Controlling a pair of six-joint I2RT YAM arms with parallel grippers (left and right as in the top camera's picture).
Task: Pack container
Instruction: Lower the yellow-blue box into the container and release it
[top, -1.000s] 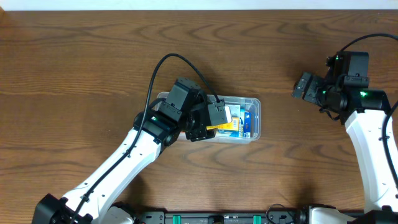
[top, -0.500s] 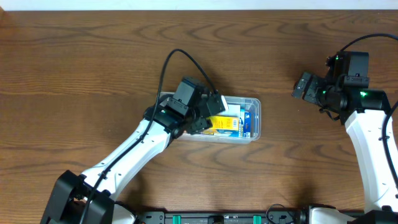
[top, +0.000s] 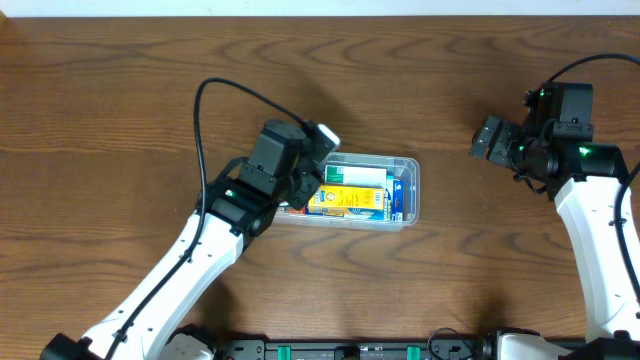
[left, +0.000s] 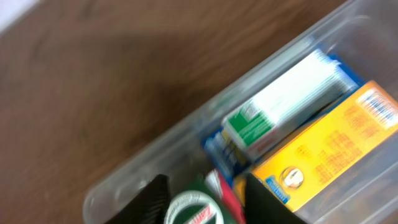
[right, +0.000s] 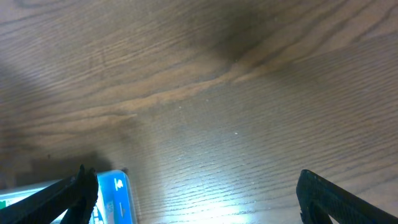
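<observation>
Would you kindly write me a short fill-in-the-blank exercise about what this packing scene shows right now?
1. In the container, the box lying beside the green-and-white box is coloured ___.
2. The left gripper is above one end of the container, whereas the right gripper is above the bare ___.
3. The right gripper's jaws stand ___.

Missing words: yellow; table; open.

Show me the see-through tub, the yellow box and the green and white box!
see-through tub (top: 415, 190), overhead view, on its right end wall.
yellow box (left: 329, 152), left wrist view, on its big yellow face.
green and white box (left: 283, 102), left wrist view, on its white side.
</observation>
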